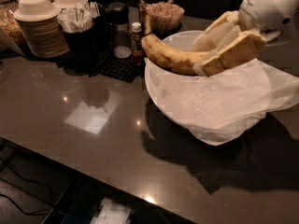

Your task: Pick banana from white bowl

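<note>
The banana [170, 55], yellow with brown speckles and a dark stem pointing up at the left, is held in the air above the white bowl [156, 85]. My gripper [210, 55] comes in from the upper right and is shut on the banana's right end, with tan fingers [233, 50] on either side of it. The bowl is wide and shallow, lined with crinkled white paper [224, 101] that spills over its right rim. The banana's left end reaches past the bowl's left rim.
At the back left stand stacked off-white disposable bowls [39, 24], a black holder with white packets [79, 20], a small brown bottle [136, 41], a container of wooden stir sticks [163, 14] and a black mat [114, 64]. The grey counter's front edge runs along the bottom left.
</note>
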`<state>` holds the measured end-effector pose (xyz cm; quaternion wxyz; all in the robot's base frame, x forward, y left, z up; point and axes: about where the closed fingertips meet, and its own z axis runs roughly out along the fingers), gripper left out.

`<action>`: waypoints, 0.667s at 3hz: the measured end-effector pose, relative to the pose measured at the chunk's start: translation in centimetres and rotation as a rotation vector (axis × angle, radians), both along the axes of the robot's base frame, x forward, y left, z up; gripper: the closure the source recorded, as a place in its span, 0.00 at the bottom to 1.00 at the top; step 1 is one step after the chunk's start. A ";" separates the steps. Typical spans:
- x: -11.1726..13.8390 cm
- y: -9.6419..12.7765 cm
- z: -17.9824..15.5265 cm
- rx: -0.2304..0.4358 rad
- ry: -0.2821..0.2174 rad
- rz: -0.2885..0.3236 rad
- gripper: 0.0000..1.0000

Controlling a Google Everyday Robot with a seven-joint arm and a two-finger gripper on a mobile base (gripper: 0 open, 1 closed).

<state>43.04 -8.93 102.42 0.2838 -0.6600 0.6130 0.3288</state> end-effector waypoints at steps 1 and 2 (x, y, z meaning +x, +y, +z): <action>0.0 3.4 -2.2 0.031 0.034 0.073 1.00; -1.3 5.8 -5.6 0.051 0.114 0.132 1.00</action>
